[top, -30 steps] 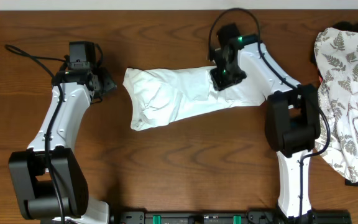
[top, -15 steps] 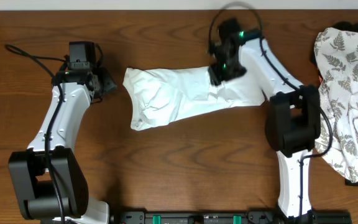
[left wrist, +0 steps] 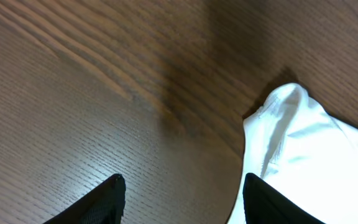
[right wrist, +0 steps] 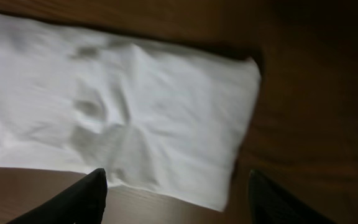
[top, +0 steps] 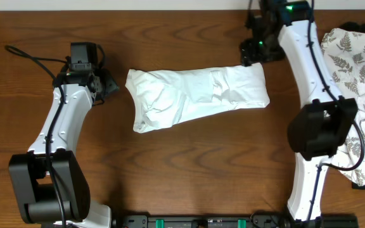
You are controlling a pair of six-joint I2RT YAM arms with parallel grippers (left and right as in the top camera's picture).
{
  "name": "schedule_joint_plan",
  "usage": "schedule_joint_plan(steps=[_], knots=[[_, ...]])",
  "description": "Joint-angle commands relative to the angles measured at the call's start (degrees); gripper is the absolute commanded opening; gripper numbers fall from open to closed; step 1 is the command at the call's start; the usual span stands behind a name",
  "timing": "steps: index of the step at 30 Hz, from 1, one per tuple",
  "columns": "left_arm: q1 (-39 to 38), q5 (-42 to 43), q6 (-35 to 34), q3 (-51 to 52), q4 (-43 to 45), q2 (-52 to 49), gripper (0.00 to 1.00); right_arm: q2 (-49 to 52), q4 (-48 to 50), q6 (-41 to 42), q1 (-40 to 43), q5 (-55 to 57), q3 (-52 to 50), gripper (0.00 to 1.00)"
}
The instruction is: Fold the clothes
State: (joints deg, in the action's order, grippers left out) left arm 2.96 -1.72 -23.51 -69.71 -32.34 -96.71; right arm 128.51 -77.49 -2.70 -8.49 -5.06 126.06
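Lying across the middle of the table, the shirt is a folded white strip. Its long axis runs left to right, with the right end angled slightly away. The left claw sits just beside its left end, jaws apart and empty. The right claw hangs just past the far right corner, also spread and holding nothing.

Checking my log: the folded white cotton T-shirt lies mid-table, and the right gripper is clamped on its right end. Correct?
No. The folded white cotton T-shirt lies mid-table, but the right gripper is open and clear of it, holding nothing, as the right wrist view shows.
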Motion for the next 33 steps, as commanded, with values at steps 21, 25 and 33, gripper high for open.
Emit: schedule_joint_plan(steps=[21,25,33], knots=[[0.2,-0.4,0.5,0.8,-0.1,-0.2,0.62,0.1,18.9,-1.0,5.8,-7.5,-28.2,0.69],[0.2,-0.4,0.5,0.8,-0.1,-0.2,0.62,0.1,20.1,-1.0,5.8,-7.7,-29.7,0.68],[0.2,-0.4,0.5,0.8,-0.1,-0.2,0.62,0.1,20.1,-1.0,5.9,-7.6,-29.7,0.43]])
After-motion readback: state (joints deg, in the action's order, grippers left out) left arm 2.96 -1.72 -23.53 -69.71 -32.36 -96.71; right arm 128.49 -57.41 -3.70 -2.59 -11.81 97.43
